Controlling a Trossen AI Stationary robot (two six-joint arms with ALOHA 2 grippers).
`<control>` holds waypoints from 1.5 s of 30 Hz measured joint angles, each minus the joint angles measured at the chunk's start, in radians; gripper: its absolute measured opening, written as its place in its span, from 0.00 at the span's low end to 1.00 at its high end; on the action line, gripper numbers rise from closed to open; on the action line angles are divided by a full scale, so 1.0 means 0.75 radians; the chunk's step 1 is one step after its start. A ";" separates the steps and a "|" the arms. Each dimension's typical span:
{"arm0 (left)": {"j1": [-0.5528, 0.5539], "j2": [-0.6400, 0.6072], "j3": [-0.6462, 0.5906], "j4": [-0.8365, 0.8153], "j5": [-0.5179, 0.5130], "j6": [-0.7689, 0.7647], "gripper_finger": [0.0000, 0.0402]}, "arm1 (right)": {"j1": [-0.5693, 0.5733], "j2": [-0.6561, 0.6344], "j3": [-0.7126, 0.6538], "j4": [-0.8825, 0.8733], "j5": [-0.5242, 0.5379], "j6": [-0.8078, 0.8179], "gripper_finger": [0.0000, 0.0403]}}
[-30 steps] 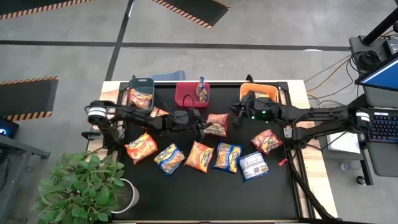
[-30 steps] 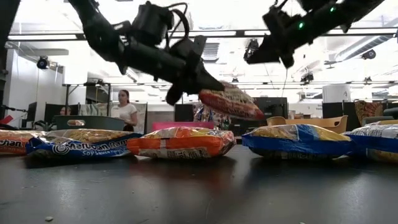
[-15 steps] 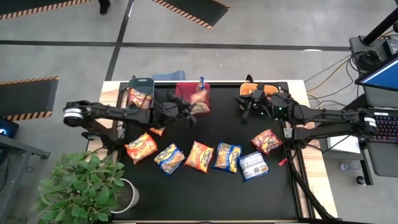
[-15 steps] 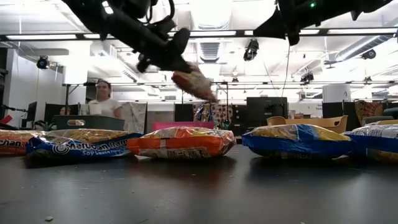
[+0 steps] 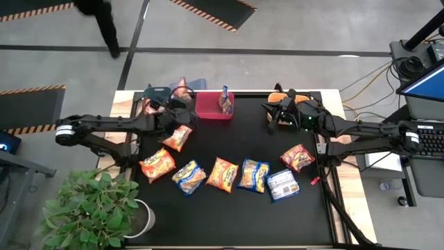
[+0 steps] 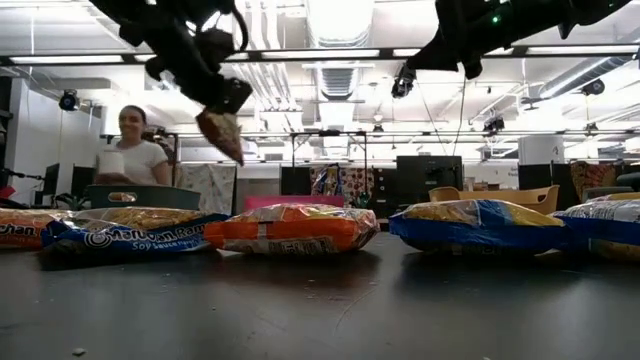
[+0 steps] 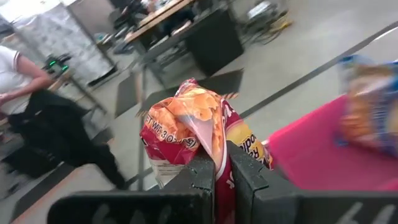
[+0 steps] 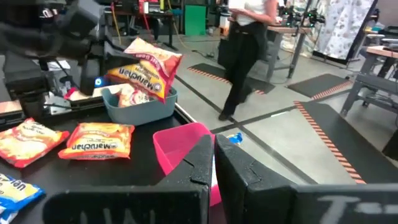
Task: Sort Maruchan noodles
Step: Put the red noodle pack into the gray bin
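My left gripper is up over the table's far left corner, beside the dark grey bin, and is shut on a red-orange Maruchan packet. That packet also shows in the low view and the right wrist view. Several more packets lie flat on the black table: one alone, and a row nearer the front from orange to silver-white. A blue packet stands in the red bin. My right gripper is shut and holds nothing, raised by the orange bin. My left gripper pinches the red-orange packet between its two fingers, at one end of the packet. The packet is lifted clear of the table. In the low view it hangs tilted below the fingers.
Three bins stand along the far edge: dark grey with a packet inside, red, and orange. A potted plant is at the near left corner. A person walks in the room beyond the table. Bare table lies in front of the packet row.
My left gripper has carried the red-orange packet up from the table's middle, toward the far left, past the red bin to beside the dark grey bin. My right gripper has drawn back a little toward the far edge, by the orange bin. The person behind has walked past.
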 joint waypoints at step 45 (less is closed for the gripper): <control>0.512 0.016 0.003 -0.532 0.412 -0.039 0.01 | -0.102 0.232 0.033 0.002 -0.005 0.031 0.02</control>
